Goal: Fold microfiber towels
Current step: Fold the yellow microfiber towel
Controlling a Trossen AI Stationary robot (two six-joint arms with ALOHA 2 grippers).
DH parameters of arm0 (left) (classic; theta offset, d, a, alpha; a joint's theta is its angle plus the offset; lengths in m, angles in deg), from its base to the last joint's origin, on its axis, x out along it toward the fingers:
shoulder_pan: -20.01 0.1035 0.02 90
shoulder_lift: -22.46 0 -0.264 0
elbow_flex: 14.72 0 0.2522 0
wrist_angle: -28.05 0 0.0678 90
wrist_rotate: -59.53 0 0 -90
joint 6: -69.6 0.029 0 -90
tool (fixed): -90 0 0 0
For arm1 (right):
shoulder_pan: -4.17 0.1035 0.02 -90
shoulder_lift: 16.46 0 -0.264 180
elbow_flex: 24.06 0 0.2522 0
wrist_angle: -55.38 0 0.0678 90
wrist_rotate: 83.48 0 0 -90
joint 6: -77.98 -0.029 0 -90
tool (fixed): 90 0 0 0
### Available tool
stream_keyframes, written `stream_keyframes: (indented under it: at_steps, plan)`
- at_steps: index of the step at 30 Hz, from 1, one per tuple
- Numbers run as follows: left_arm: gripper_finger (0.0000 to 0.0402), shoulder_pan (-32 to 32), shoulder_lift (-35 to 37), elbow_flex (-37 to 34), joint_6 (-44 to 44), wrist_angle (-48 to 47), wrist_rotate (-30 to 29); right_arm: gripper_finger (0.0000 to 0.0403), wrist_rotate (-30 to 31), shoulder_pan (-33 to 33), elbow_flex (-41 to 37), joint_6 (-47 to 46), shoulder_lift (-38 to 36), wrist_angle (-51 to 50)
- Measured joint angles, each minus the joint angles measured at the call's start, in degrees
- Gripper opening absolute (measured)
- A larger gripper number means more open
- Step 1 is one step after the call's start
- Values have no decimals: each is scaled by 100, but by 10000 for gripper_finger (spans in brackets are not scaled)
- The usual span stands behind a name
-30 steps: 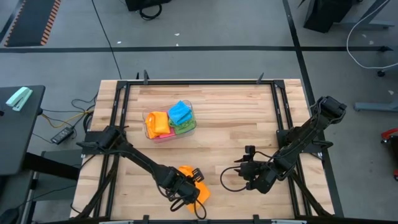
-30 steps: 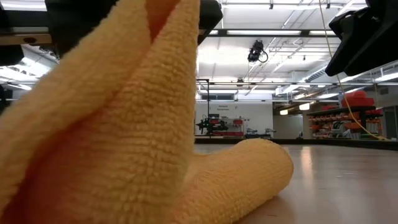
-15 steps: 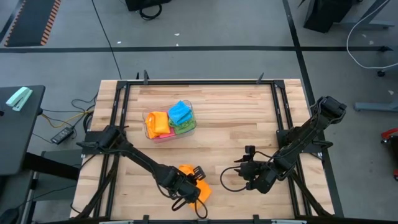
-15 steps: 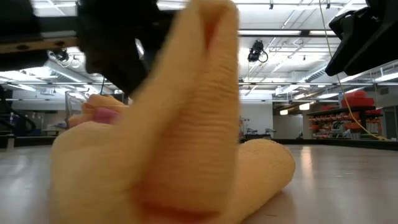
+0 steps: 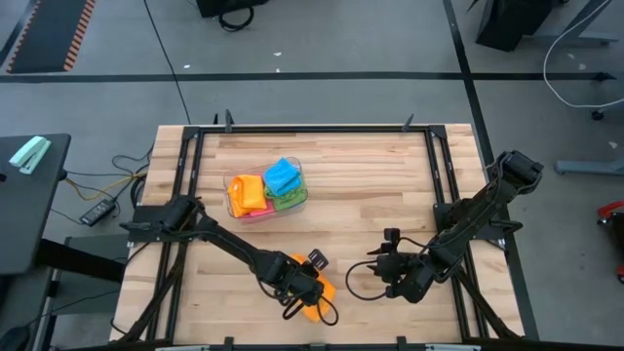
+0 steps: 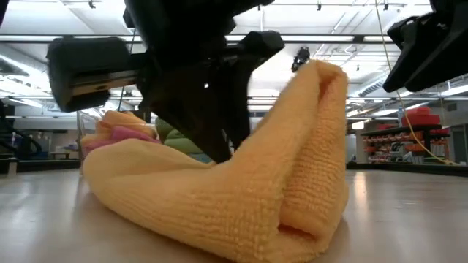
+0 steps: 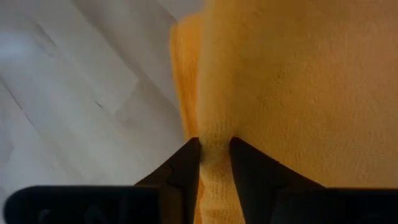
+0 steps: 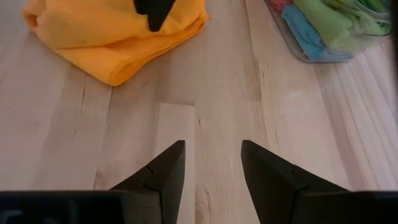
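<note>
Since the earlier frame our left gripper (image 5: 310,290) has swung toward the right arm's side of the table, and the orange towel (image 5: 314,291) has been laid over from a tall upright bunch into a lower folded heap. We are seeing, in the left wrist view, a ridge of that orange towel (image 7: 214,149) sitting between our two left fingers (image 7: 183,165), which are standing narrow but opening, with the cloth loose between them. In the low view the orange towel (image 6: 241,197) is lying on the wooden table (image 6: 409,219), one doubled edge rising beside the dark left arm. Our right gripper (image 5: 382,263) is waiting just beside the towel, apart from it, its fingers (image 8: 165,168) parted with only bare table between them; ahead of those fingers the orange towel (image 8: 106,37) is resting. Farther beyond, the clear tub (image 5: 267,191) is holding the other folded towels (image 5: 283,177).
</note>
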Motion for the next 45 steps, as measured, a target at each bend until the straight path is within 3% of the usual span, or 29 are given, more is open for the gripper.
stream_keyframes:
  at_steps: [8, 14, 16, 22, 30, 38, 45]
  plan:
    - [148, 36, 19, 2, -118, 134, -55, 166, -2, 4, -121, -129, 0, 56]
    - [164, -161, 85, 394, -151, -228, -996, 166, -3, 4, -121, -131, 0, 69]
    - [164, -235, 104, 569, -292, -456, -1029, 166, -3, 4, -121, -129, 0, 202]
    - [149, -414, 118, 879, -1020, -882, -325, 166, -3, -2, -121, 374, 290, 1299]
    - [112, -470, 118, 848, -2331, -2166, -265, 166, -313, -78, -121, 1217, 1160, 3090]
    - [71, -242, 106, 267, -2286, -1628, -104, 166, -941, -278, -117, 1765, 1259, 4266]
    - [42, -40, 107, 44, -2224, -1108, -126, 166, -1054, -322, -112, 1985, 1414, 4793]
